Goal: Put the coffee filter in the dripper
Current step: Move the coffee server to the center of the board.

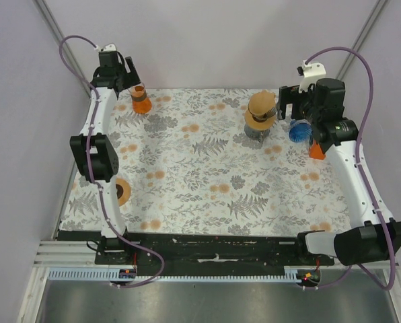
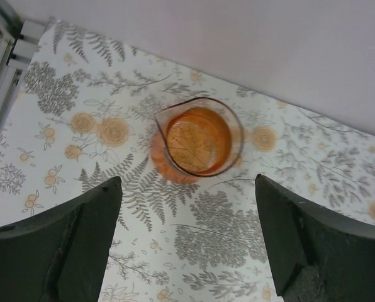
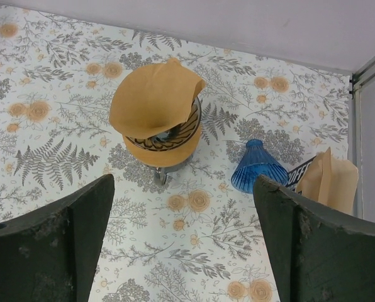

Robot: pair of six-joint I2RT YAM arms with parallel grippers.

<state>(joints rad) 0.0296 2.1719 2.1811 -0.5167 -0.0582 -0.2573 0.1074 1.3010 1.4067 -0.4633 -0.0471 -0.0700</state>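
Filter point(image 3: 151, 97) lies askew atop dripper point(image 3: 168, 146) (near far edge); left gripper point(image 2: 187, 189), right gripper point(image 3: 184, 185) both spread wide

Both arms stretched far forward, left tool point(image 2: 187, 182) and right tool point(image 3: 184, 182) spread wide, empty

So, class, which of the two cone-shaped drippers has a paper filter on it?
The amber ribbed dripper: a brown paper filter lies across its top. The blue ribbed glass dripper beside it carries none.

Tan filter point(image 3: 151, 100), floral tablecloth point(image 3: 55, 160)
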